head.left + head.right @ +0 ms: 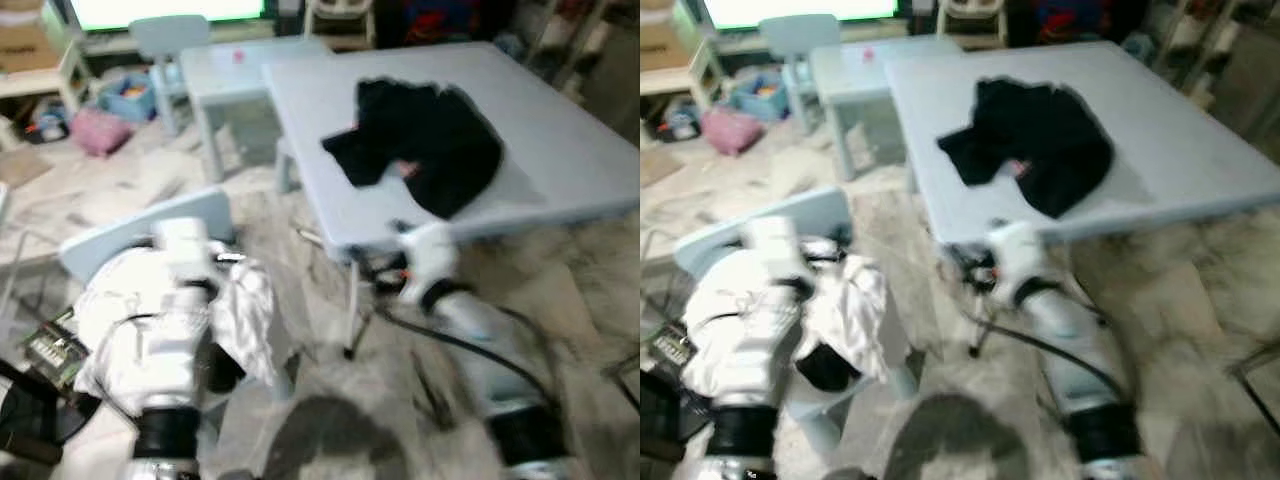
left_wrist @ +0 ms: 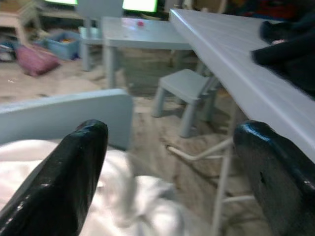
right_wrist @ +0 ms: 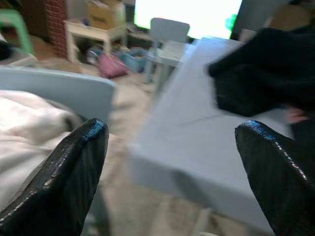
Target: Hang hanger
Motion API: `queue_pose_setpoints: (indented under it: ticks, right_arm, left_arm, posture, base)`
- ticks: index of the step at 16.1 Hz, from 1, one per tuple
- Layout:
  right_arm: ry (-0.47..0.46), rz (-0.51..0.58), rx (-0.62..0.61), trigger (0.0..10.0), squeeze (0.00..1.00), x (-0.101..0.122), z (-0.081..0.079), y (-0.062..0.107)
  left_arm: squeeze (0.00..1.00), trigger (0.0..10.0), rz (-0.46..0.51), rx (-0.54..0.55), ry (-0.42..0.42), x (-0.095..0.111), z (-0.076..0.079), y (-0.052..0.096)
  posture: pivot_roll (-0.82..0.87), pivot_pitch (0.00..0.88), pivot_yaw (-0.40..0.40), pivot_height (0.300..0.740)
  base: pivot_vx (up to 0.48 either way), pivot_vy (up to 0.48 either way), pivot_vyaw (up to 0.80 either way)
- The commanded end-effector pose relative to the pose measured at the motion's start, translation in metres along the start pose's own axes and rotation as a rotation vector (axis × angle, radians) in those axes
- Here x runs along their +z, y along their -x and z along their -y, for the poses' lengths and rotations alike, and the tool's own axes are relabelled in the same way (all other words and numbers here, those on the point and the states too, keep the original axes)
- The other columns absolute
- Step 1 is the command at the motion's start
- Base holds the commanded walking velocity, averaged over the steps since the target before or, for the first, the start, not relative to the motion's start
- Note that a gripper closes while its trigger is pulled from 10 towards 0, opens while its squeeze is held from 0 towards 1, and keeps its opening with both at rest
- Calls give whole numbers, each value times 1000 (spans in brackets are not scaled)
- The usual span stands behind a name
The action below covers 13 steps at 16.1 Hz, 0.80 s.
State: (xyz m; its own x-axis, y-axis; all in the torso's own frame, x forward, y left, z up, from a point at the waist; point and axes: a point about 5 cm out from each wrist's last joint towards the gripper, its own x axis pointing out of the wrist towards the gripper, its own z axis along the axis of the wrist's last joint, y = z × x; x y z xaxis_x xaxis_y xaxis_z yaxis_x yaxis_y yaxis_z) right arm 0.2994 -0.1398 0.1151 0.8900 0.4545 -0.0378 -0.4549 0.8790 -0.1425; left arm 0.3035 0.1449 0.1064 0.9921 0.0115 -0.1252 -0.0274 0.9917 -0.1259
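Note:
A crumpled black garment (image 1: 420, 140) lies on the light blue table (image 1: 560, 140), with a small pink patch showing in its folds. A white cloth (image 1: 245, 310) is draped over a small blue chair (image 1: 140, 235) at my left. My left gripper (image 2: 172, 129) hangs open just above that white cloth (image 2: 59, 167), nothing between its fingers. My right arm (image 1: 430, 260) reaches to the table's near edge. There my right gripper (image 3: 173, 127) stands open, facing the black garment (image 3: 261, 69) across the tabletop. The head views are blurred.
A low blue stool (image 2: 184, 86) stands under the table beside its thin white legs. A smaller blue table (image 1: 230, 70) and chair stand further back. A pink bag (image 1: 98, 130) and a blue bin (image 1: 130, 98) sit on the floor at far left.

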Motion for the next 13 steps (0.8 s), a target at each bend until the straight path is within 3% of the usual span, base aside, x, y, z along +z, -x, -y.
queue_pose_setpoints:
  ticks: [1,6,8,13]
  right_arm:
    - [-2,25,18,10000,0,6,-5,-6]
    - [10,61,-24,10000,0,12,1,-6]
    - [28,65,-30,10000,0,13,2,-5]
    - [14,75,-28,10000,0,14,2,-2]
  left_arm:
    - [0,10000,-6,37,-11,1,-11,0]
    - [0,10000,-7,37,3,1,-11,-1]
    - [0,10000,-17,69,3,1,-11,-1]
    - [0,10000,-65,142,36,-6,-18,0]
  posture:
    - [-39,22,-28,740]
    - [-39,22,-28,740]
    - [-39,22,-28,740]
    - [-42,37,-42,740]
  base:
    - [412,0,0]
    - [410,0,0]
    - [0,0,0]
    - [0,0,622]
